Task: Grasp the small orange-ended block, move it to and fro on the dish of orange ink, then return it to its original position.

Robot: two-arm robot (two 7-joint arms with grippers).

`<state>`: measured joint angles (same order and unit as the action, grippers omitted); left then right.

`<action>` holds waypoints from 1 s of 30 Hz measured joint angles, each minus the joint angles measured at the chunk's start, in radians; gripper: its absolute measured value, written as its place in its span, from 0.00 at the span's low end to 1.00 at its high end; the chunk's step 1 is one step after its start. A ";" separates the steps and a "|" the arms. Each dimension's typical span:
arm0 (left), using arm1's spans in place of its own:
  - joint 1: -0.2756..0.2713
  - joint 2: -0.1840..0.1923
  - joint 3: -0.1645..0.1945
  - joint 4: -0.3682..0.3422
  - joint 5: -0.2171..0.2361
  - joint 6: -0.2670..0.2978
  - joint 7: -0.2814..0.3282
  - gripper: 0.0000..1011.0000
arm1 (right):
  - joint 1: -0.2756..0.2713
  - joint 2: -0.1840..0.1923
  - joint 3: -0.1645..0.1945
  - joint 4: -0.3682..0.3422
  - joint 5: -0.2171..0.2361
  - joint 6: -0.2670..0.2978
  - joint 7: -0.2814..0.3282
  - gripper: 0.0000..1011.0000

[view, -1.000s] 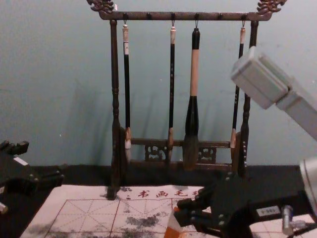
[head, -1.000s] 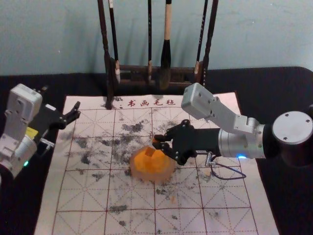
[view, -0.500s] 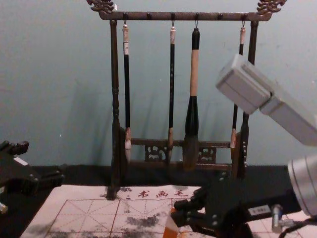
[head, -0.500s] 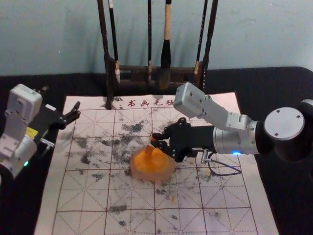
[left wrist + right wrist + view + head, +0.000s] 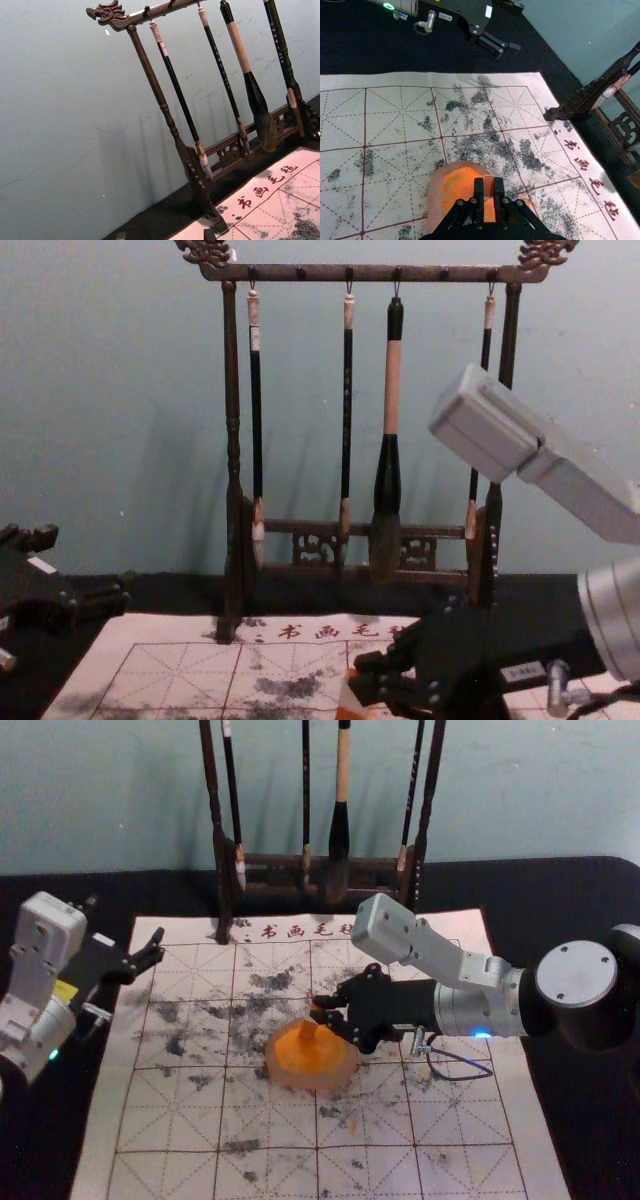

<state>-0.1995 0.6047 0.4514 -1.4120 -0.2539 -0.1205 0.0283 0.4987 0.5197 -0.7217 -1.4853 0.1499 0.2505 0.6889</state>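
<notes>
In the head view my right gripper (image 5: 324,1009) reaches in from the right over the back of the orange ink dish (image 5: 284,1074). It is shut on the small block (image 5: 309,1028), whose orange end points down at the ink; contact is hard to judge. In the right wrist view the block (image 5: 488,186) is pinched between the fingertips of the gripper (image 5: 489,192), above the dish (image 5: 434,200). The chest view shows the block (image 5: 350,703) tilted, orange part lowest. My left gripper (image 5: 154,949) stays parked open at the left; its fingertips (image 5: 209,234) edge into the left wrist view.
A dark wooden rack (image 5: 232,440) with several hanging brushes stands behind the gridded, ink-stained mat (image 5: 170,1120). One thick brush (image 5: 388,465) hangs low near the middle. The dark table (image 5: 560,900) extends around the mat.
Since a second ago, my right gripper has shifted slightly left with the block in it, and its arm has swung left too. The left arm has stayed still.
</notes>
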 joint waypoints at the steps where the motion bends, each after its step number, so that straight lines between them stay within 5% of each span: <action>1: 0.000 0.000 0.000 0.000 0.000 0.000 0.000 0.99 | 0.000 0.000 0.001 0.000 -0.001 0.001 -0.001 0.11; 30: 0.000 0.000 0.000 0.000 0.000 0.000 0.000 0.99 | -0.015 0.032 0.018 -0.021 0.003 -0.011 0.014 0.11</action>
<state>-0.1995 0.6046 0.4514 -1.4120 -0.2539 -0.1205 0.0283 0.4838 0.5521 -0.7036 -1.5059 0.1526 0.2398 0.7024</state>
